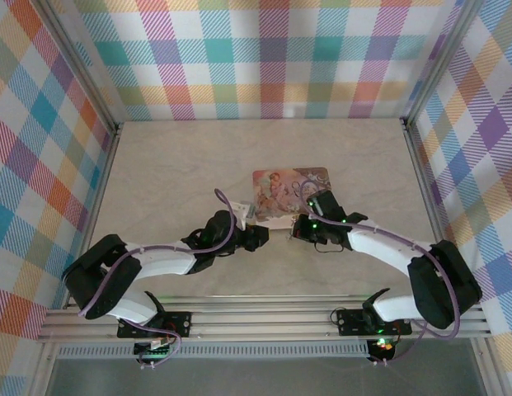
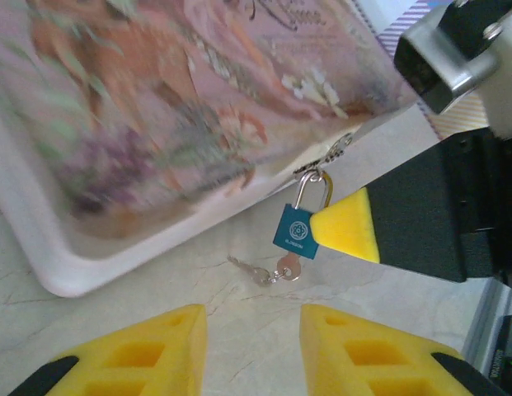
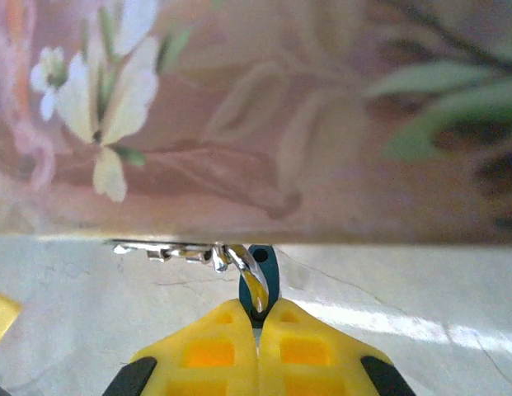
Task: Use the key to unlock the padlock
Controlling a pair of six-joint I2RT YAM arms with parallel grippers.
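Padlock: the small teal padlock sits right of centre in the left wrist view. Its silvery shackle is threaded through the hasp on the edge of the pink tin.
Right end effector: pressed together on the padlock body, at lower centre of the right wrist view. The teal shows in the seam between the yellow tips.
Left end effector: spread, with nothing between its pads, at the bottom of its own view and facing the lock.
Key: sits in the bottom of the padlock with its head sticking out, apart from both end effectors.
Step in hand: probably reaching to turn the key in the lock while the lock is held steady.
How to do it well: keep the right pinch firm and motionless so the keyway does not swing. Bring the left pads down either side of the key's head rather than its blade, because only the head sticks out of the lock.
Watch for: the two end effectors crowding each other beside the lock.
Unclear: whether the padlock touches the desk.
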